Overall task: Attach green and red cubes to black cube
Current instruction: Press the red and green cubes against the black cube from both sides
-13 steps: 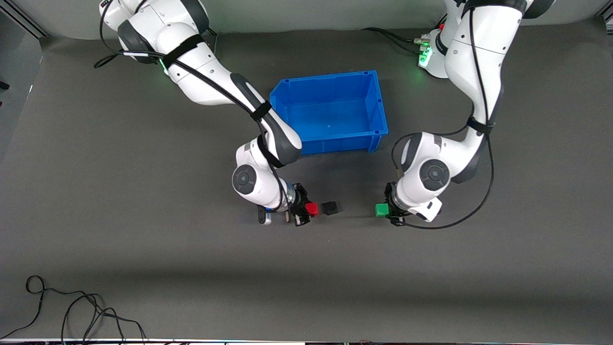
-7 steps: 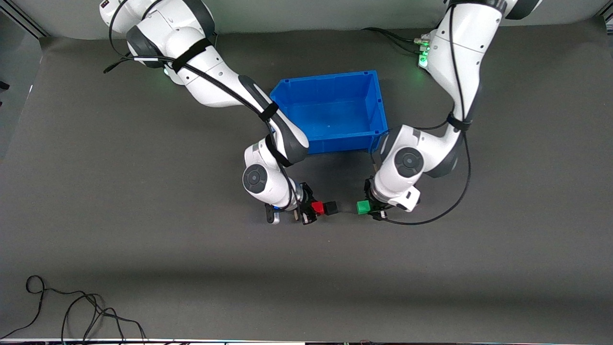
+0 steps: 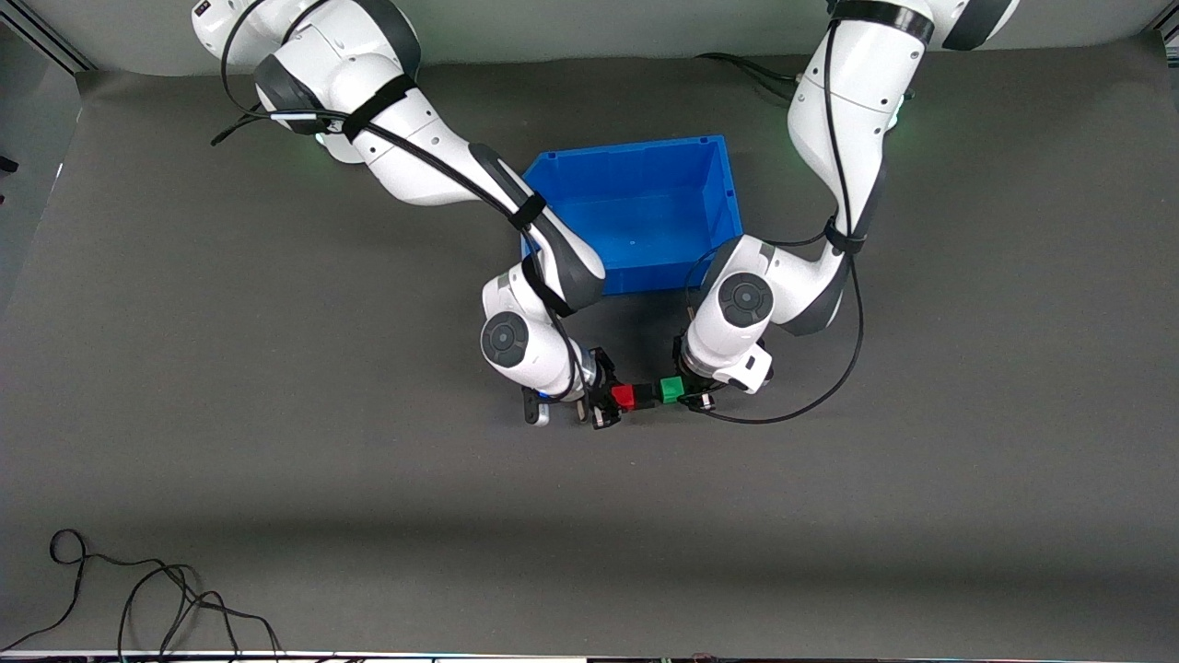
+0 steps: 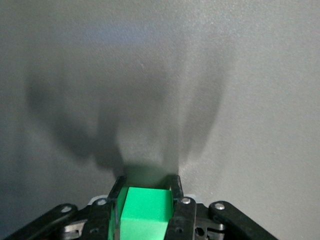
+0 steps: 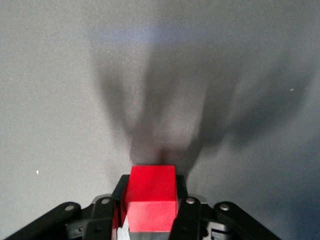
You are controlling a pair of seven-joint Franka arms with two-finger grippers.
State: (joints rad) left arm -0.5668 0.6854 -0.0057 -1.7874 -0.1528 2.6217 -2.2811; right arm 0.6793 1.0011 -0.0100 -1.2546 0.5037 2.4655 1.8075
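Observation:
In the front view the red cube [image 3: 624, 397], the black cube [image 3: 645, 397] and the green cube [image 3: 671, 389] stand in one row on the mat, nearer the camera than the blue bin. The black cube sits between the two coloured ones, and both appear to touch it. My right gripper [image 3: 615, 399] is shut on the red cube [image 5: 151, 197]. My left gripper [image 3: 680, 390] is shut on the green cube [image 4: 145, 205]. Both grippers are low over the mat. The black cube is hidden in both wrist views.
The open blue bin [image 3: 636, 147] stands just farther from the camera than the cubes, between the two forearms. A black cable [image 3: 138, 589] lies on the mat near the front edge at the right arm's end.
Both grippers have closed in on the black cube from either end. The red cube met it first and pushed it slightly toward the left arm's end. The green cube has now reached it.

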